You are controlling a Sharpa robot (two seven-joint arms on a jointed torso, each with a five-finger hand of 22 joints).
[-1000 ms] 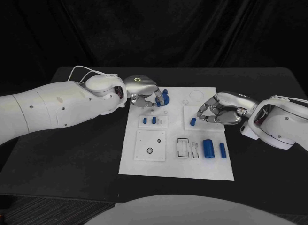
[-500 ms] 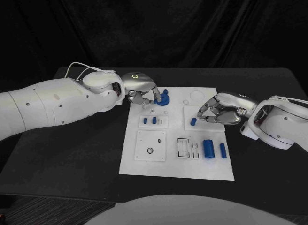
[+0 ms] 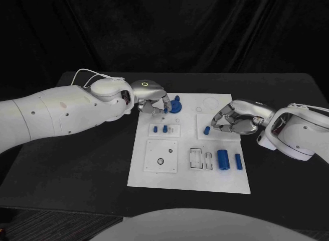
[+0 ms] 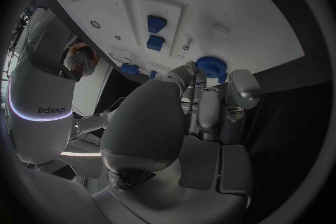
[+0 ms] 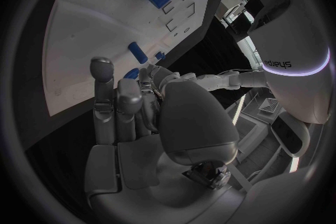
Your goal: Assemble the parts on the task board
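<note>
Fingers (image 4: pixel 241 87) beside blue gear (image 4: pixel 210 67)

Black table (image 3: pixel 77 165); dark draped curtain (image 3: pixel 164 35) behind.

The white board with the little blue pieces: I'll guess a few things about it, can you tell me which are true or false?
1. The left hand is at the blue gear at the task board's far end. True.
2. The large blue cylinder stands upright. False: it lies flat.
3. The right hand is beside a small blue peg. True.
4. The right hand holds the large blue cylinder. False: that cylinder lies apart from it, nearer the robot.
</note>
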